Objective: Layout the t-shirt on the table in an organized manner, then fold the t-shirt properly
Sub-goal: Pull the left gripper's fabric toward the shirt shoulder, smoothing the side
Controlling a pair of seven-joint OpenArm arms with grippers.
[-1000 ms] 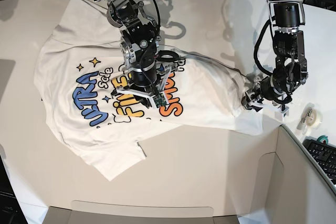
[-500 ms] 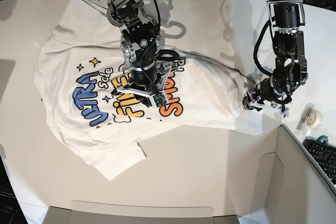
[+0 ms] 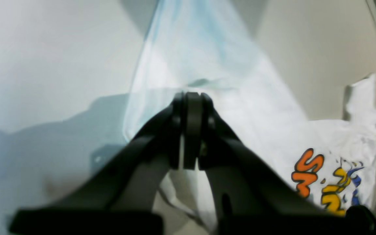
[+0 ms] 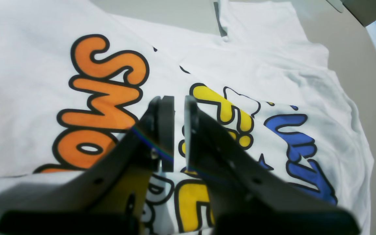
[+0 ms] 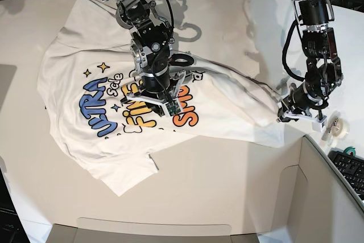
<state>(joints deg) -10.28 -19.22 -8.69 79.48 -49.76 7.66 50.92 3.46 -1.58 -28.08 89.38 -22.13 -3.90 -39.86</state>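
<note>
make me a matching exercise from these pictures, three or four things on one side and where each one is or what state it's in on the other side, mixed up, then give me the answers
Things:
1. left gripper
2. right gripper
3. t-shirt
4. tape roll

Places or states:
A. over the coloured lettering, jaws slightly parted
B. spread on the table, partly bunched
C. shut on white fabric at the shirt's edge
D. on the table near the keyboard

Pairs: 1-C, 2-A, 3-B, 4-D
</note>
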